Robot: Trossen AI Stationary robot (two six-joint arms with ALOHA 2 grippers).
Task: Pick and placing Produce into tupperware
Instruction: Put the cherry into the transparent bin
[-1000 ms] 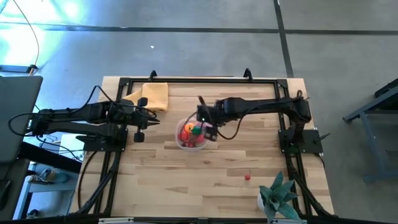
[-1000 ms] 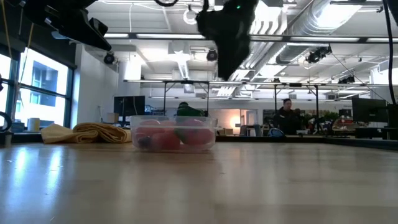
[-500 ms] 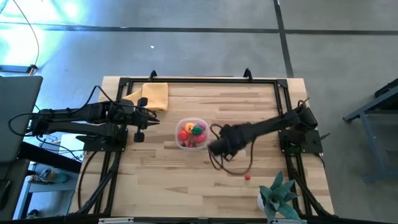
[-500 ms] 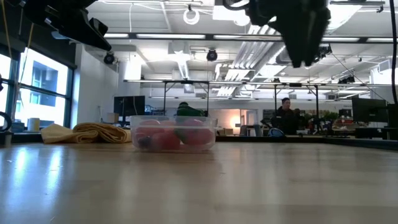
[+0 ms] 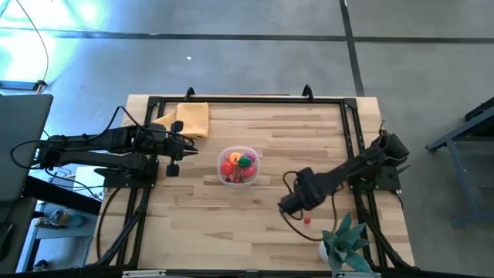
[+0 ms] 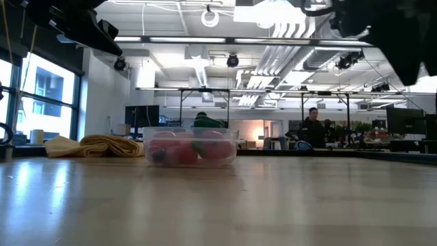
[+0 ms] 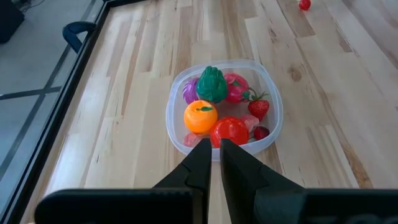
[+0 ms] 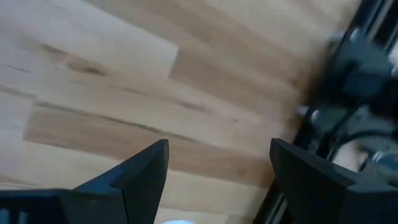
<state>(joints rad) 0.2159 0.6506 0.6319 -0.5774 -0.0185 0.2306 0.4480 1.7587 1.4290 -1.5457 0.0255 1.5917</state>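
The clear tupperware tub (image 5: 238, 166) stands mid-table and holds several toy produce pieces: an orange one (image 7: 200, 116), a green one (image 7: 212, 84), red and pink ones. One loose red piece (image 5: 307, 220) lies on the wood near the table's near right. My right gripper (image 5: 289, 204) hovers just beside that piece, on the tub side, open and empty (image 8: 217, 163). My left gripper (image 5: 186, 147) waits left of the tub, shut (image 7: 214, 152), pointing at the tub. In the low view the tub (image 6: 190, 145) rests flat on the table.
A folded yellow-orange cloth (image 5: 193, 117) lies at the far left of the table. A spiky teal potted plant (image 5: 343, 243) stands at the near right corner, close to the loose red piece. Black frame rails (image 5: 351, 131) run along the table's edges. People show in the room behind (image 6: 313, 126).
My right arm has swung from above the tub toward the table's near right, ending beside the loose red piece and close to the plant. The tub, its contents and the left arm have stayed put.
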